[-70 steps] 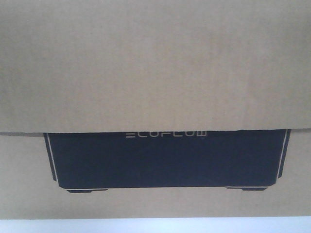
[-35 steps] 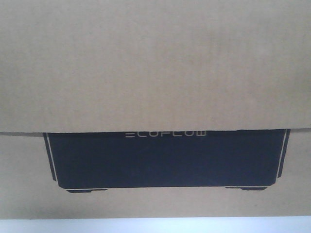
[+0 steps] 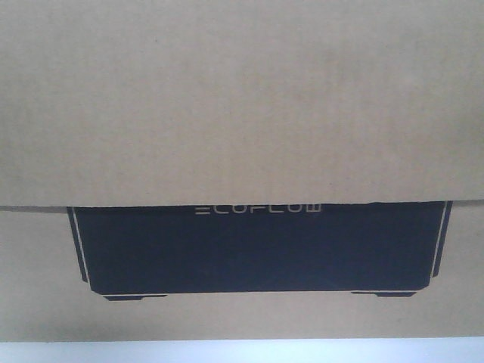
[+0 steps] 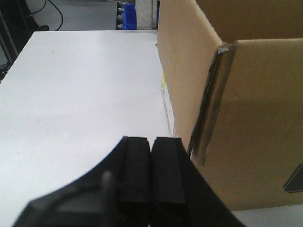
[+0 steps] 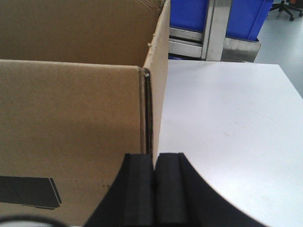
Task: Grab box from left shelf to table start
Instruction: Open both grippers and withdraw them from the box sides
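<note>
The box [image 3: 242, 106] is seen resting on the white bench [image 4: 80, 104], its open top flanked by both arms. The left gripper [image 4: 150, 156] and right gripper [image 5: 154, 170] are each clenched on nothing beside a front corner. Blue bins [image 5: 236, 16] and a metal rack upright [image 5: 215, 28] are seen beyond the bench.

Front view: box [image 3: 242, 98] overfills the frame, cut off at 9, 12 and 3 o'clock. Plain flap [image 3: 242, 151] hides the top of the black print [image 3: 257, 249]. Counter [image 3: 242, 352] is just a sliver at 6. Wrist views: both pincer bodies cropped at 6, blue bins [image 5: 236, 16] cropped at 12.
</note>
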Controlling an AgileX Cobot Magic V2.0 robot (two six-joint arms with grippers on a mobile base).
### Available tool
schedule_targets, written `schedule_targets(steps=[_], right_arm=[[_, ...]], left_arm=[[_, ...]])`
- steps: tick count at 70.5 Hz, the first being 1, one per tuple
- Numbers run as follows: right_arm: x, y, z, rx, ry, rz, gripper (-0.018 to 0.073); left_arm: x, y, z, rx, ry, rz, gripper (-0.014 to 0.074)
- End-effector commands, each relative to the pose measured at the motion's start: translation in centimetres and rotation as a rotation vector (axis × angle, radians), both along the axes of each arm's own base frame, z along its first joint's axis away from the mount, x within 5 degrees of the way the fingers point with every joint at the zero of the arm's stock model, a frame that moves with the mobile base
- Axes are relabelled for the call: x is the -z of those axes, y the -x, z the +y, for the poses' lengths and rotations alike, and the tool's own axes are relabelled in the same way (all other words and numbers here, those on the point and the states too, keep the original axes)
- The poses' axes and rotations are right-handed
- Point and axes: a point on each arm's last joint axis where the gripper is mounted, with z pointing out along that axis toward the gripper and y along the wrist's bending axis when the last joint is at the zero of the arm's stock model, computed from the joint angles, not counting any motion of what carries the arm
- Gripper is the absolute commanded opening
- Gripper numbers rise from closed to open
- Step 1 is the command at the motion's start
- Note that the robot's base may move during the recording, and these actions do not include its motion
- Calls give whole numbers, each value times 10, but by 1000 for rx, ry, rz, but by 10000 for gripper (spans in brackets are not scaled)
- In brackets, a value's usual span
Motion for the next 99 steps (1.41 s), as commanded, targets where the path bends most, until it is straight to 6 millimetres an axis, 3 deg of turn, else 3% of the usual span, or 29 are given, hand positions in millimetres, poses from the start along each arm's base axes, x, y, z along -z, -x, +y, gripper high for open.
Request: schedule_targets(steps=[1, 15, 38, 99], right_arm=[[-14, -1, -1, 21, 1, -97, 57], [-14, -1, -1, 21, 1, -97, 57], [-14, -1, -1, 21, 1, -97, 57], [-15, -1, -1, 21, 1, -99, 57]], left_arm=[[-14, -2, 0, 2, 12, -105, -99], [0, 3, -1, 3, -22, -245, -99], [79, -11, 2, -106, 30, -373, -99], [81, -11, 3, -113, 24, -334, -99]])
